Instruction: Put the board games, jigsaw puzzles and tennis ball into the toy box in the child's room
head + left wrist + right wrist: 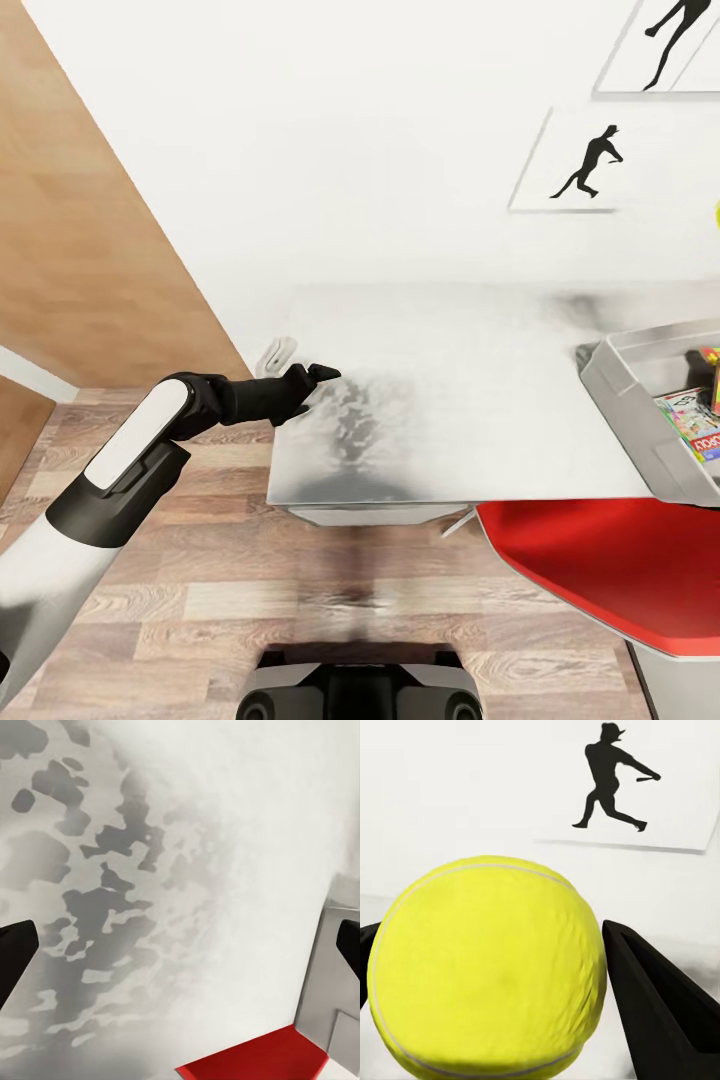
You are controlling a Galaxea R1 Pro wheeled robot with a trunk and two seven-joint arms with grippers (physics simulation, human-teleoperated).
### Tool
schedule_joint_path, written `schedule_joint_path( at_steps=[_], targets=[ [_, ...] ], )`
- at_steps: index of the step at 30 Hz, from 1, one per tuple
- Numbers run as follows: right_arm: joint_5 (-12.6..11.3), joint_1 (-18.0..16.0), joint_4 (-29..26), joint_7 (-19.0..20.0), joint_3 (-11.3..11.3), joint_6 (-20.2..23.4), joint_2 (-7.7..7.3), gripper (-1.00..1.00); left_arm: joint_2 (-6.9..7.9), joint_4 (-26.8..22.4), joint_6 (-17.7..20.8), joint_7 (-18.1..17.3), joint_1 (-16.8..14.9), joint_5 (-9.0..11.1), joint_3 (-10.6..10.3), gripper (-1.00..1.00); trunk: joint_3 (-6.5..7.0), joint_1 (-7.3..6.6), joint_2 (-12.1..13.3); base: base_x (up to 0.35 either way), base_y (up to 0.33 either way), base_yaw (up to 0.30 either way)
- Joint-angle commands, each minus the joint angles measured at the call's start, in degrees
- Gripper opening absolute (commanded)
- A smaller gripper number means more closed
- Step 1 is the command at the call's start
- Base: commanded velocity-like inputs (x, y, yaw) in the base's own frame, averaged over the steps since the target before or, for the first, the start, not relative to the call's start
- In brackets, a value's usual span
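Between your right gripper's (495,982) jaws sits the ball (487,967), clenched on both sides; your left gripper (180,945) hangs released, bare table (247,832) between its jaws.

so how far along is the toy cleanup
Done: a Monopoly game box lies in the toy box on the table. In hand: the right gripper grips the tennis ball; the left gripper is open. Left: dropping the ball in. Other toys can't be checked.
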Motion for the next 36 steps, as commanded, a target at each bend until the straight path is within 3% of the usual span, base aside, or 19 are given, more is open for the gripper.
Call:
schedule_joint_path(
  at_steps=[1,7,25,36],
  targets=[
    [-0.6,-0.1,0.0,0.3,-0.1,0.3,-0.42,-1.00,0.03,0.0,0.0,0.4,-0.1,0.3,0.0,1.00,-0.08,0.03,-0.1,0.000,0.000,-0.002],
    [-2.3,-0.2,0.0,0.3,-0.2,0.4,-1.54,-1.00,0.03,0.0,0.0,0.4,-0.1,0.3,0.0,1.00,-0.02,0.03,-0.1,0.000,0.000,-0.033],
    [-3.0,-0.2,0.2,0.1,-0.2,0.5,-1.99,-1.00,-0.01,0.0,0.0,-0.1,-0.1,0.3,-0.1,1.00,0.85,0.03,-0.1,0.000,0.000,-0.186],
    [-2.8,-0.2,1.1,-0.6,-0.1,0.6,-2.02,-1.00,-0.66,-0.1,0.0,-6.8,-0.1,0.3,0.0,1.00,1.48,0.03,-0.1,0.000,0.000,-0.226]
  ],
)
